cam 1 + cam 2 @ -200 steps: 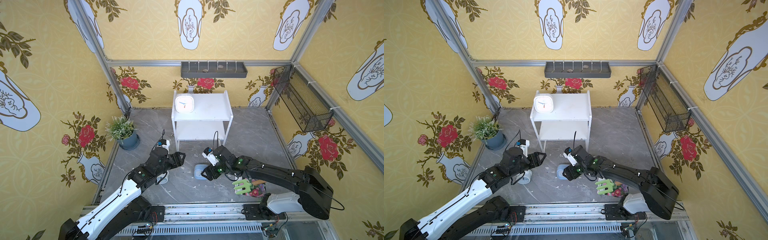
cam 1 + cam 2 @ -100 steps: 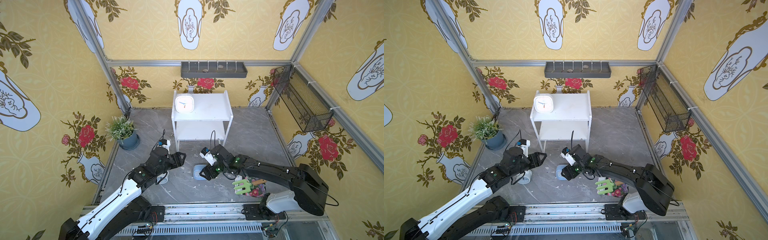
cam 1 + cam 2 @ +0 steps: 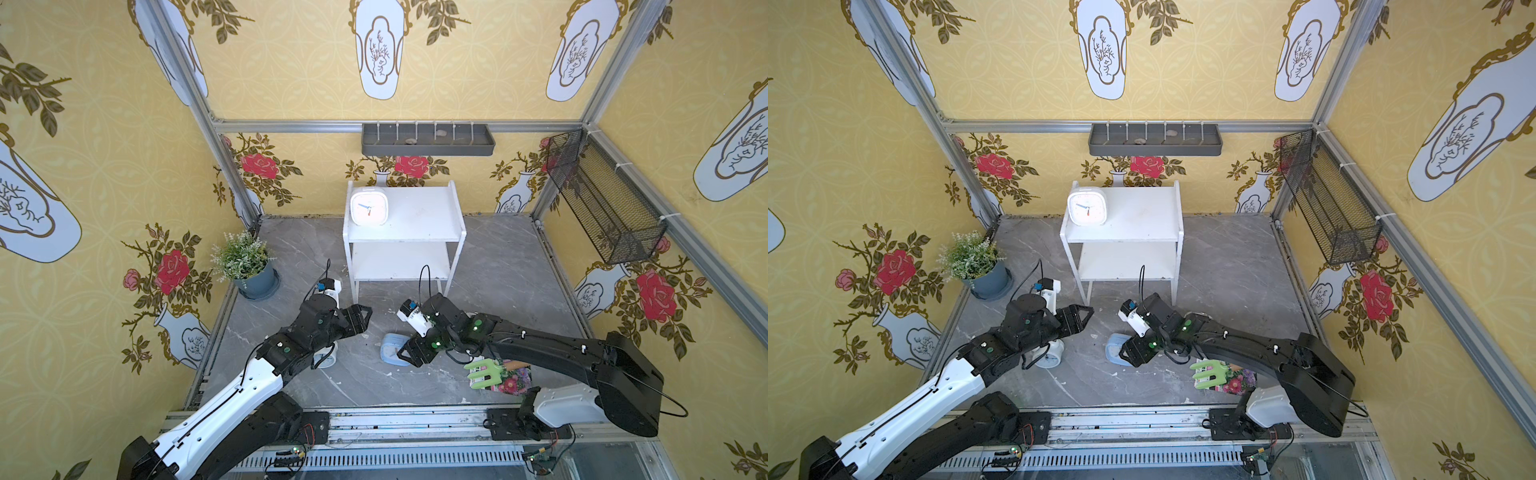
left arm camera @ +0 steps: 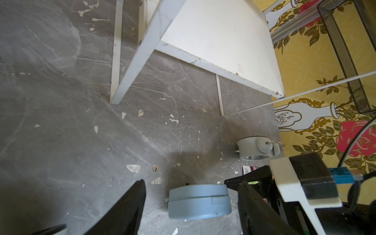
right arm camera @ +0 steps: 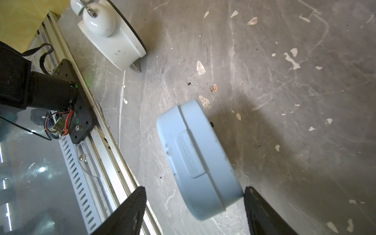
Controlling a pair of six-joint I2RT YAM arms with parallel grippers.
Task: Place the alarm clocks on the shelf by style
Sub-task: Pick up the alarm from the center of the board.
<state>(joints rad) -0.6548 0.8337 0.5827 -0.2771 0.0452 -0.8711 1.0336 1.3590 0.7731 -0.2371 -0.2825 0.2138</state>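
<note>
Pale blue plastic catches the eye first: the light blue clock stands on its edge on the grey worktop, in front of the shelf and well apart from it. The right fingers are spread wide on either side of its near end, not clamped; one tip sits just beside its rim, and I cannot tell whether it touches. The left fingers also stand parted with nothing between them, hovering above the worktop and pointing toward the blue clock. The white square clock stands on the shelf's top board at its left end, face to the room. One twin-bell clock stands on the worktop under the left arm. The other twin-bell clock stands on the worktop beyond the right arm's wrist. The lower board holds no clock.
</note>
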